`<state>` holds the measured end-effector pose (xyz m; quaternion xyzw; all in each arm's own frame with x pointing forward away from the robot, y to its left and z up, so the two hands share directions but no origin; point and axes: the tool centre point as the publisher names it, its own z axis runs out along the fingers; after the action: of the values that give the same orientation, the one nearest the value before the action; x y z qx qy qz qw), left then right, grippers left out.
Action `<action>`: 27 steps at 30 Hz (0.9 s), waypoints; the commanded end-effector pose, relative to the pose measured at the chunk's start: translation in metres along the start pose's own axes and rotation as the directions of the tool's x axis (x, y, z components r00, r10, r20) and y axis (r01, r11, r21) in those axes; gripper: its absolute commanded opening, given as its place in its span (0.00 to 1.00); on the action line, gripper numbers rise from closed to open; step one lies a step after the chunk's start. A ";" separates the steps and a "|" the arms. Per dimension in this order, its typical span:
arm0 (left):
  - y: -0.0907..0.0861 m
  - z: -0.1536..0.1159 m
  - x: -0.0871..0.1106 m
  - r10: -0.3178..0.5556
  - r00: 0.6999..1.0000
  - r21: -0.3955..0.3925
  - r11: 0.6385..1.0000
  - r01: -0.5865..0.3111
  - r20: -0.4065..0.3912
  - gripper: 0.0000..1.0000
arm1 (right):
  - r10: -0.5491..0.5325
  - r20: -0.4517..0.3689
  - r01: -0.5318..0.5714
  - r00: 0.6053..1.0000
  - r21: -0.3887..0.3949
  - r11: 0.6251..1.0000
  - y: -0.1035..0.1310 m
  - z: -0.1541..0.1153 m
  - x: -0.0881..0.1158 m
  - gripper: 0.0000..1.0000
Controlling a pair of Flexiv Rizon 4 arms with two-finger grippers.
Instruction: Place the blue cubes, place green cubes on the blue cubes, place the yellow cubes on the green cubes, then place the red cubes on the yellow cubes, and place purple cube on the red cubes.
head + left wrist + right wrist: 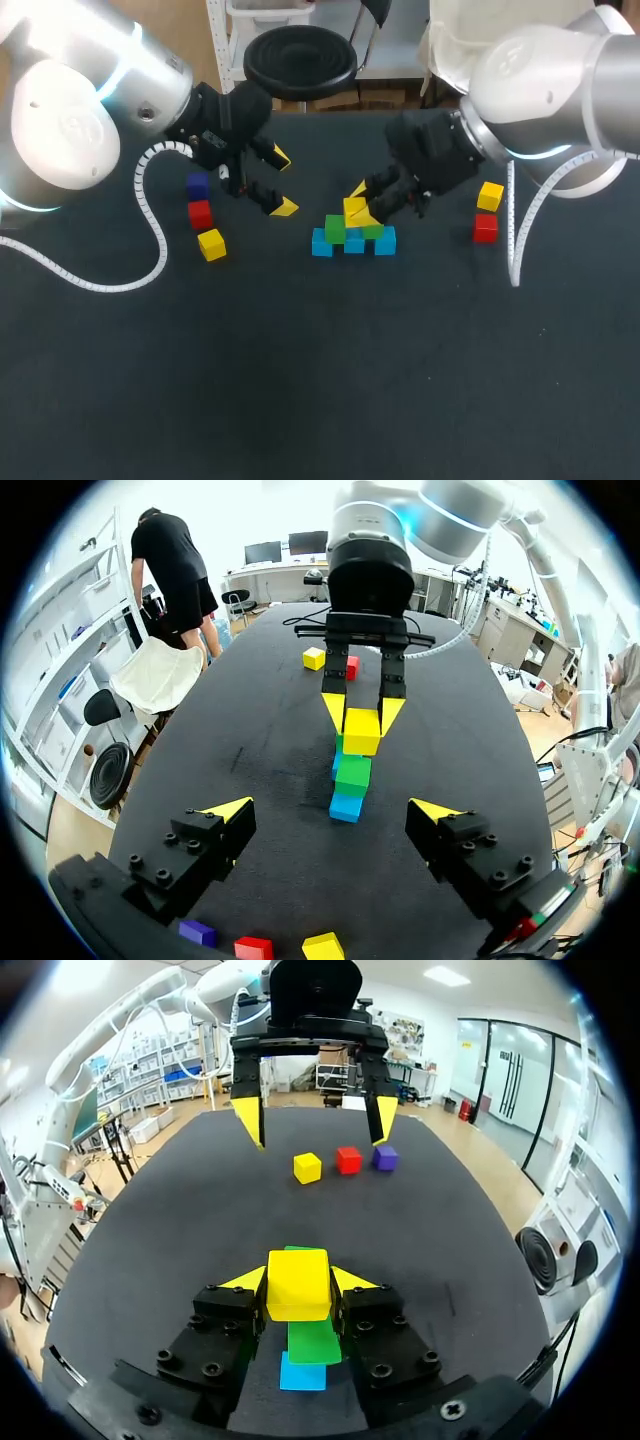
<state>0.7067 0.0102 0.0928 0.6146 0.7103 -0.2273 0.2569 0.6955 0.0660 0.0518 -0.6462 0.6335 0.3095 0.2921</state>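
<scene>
Counter (300, 380): black surface carrying every cube. The build stands about midway between its left and right edges, nearer the far edge than the near one.
Blue cubes (354, 244): three, side by side in one row on the counter, serving as the base.
Green cubes (335, 230): two, resting on the blue row. Each appears set over a joint between two blues, which would tie the base together.
Right end effector (362, 203): closed to a narrow gap on the held yellow cube (298, 1282), one finger on each side face. It is directly over the green pair, judged to be lined up so the cube spans both.
Contact: whether the held yellow cube's underside already touches the greens cannot be settled from these angles. It is at most just above them.
Left end effector (282, 182): fingers spread wide with nothing between them, hovering to the left of the build and facing it. It is judged to be standing clear of the other arm's placing.
Left spares: purple cube (197, 185), left red cube (200, 213) and left yellow cube (211, 244), one of each. They lie in a short line running from far to near, towards the counter's left edge.
Right spares: right yellow cube (490, 195) and right red cube (486, 228), one of each, close together towards the right edge.
Tally: blue three, green two, yellow three, red two, purple one.
Stage: yellow layer in hand. The red and purple cubes are not yet placed.
</scene>
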 end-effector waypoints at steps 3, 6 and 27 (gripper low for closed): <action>0.000 0.000 0.002 0.004 1.000 -0.001 1.000 -0.004 0.006 1.00 | 0.001 0.002 -0.001 1.000 0.007 1.000 0.003 -0.001 0.001 0.00; 0.000 0.000 0.002 0.004 1.000 -0.001 1.000 -0.004 0.006 1.00 | 0.001 0.002 -0.001 1.000 0.006 1.000 0.003 -0.001 0.001 0.00; 0.000 0.000 0.002 0.004 1.000 -0.001 1.000 -0.004 0.006 1.00 | -0.007 0.001 0.007 1.000 0.010 1.000 -0.004 -0.002 0.000 0.00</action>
<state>0.7067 0.0102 0.0928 0.6146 0.7103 -0.2273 0.2569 0.6982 0.0648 0.0530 -0.6468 0.6327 0.3048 0.2975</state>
